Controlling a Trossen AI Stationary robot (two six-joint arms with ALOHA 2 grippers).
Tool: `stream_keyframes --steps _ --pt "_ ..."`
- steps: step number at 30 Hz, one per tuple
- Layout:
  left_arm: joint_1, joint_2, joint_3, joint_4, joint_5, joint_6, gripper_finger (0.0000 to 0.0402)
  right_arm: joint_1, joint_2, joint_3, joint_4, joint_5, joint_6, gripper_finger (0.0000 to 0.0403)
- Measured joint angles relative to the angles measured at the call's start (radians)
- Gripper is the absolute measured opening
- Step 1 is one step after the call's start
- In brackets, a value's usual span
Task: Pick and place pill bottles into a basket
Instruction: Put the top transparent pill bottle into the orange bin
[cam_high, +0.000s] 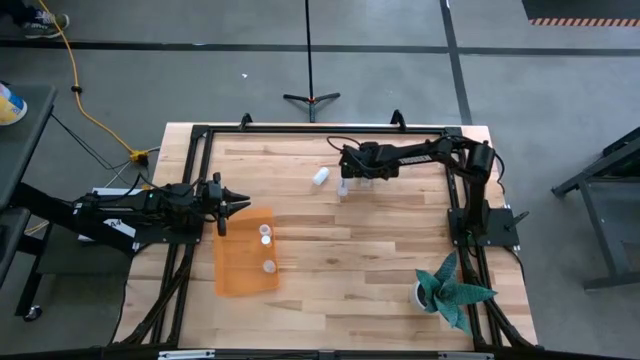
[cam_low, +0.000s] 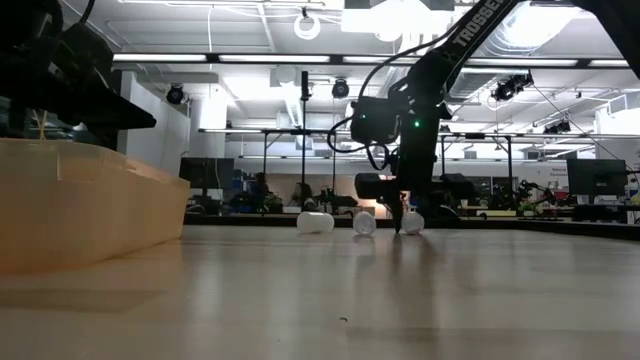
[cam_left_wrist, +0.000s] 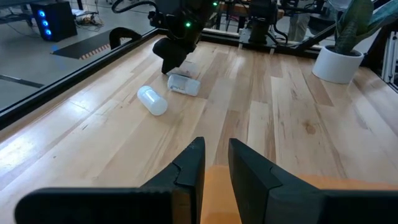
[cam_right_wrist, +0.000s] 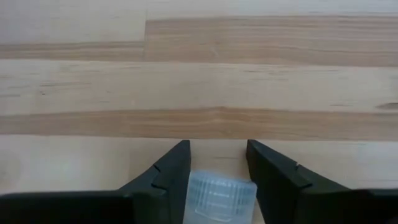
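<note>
Three pill bottles (cam_high: 266, 238) stand inside the orange basket (cam_high: 238, 282) near the bench's left edge, where the left gripper (cam_high: 243, 206) hovers over the basket's far rim with fingers narrowly parted and empty. Toward the far edge, the right gripper (cam_right_wrist: 217, 163) is lowered with its fingers spread around a ribbed-cap bottle (cam_right_wrist: 220, 196), and another bottle (cam_high: 320, 177) lies just beside it.

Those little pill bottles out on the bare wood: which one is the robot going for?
The bottle between the right gripper's open fingers. Another bottle lies on its side, just beside it.
</note>
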Motion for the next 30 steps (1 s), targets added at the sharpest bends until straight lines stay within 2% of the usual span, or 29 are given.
stream_keyframes --steps 9,15,24,30 --pt "0.000 0.000 0.000 0.000 0.000 0.000 0.0108 0.000 0.000 0.000 0.002 -0.044 -0.014 0.0143" --pt "0.000 0.000 0.000 0.000 0.000 0.000 0.0108 0.000 -0.001 0.000 0.003 -0.042 -0.017 0.0124" --pt "0.000 0.000 0.000 0.000 0.000 0.000 0.0108 0.005 -0.003 -0.001 0.030 -0.025 -0.101 0.0129" --pt "0.000 0.000 0.000 0.000 0.000 0.000 0.0108 0.023 -0.004 0.044 0.023 -0.024 -0.172 0.0124"
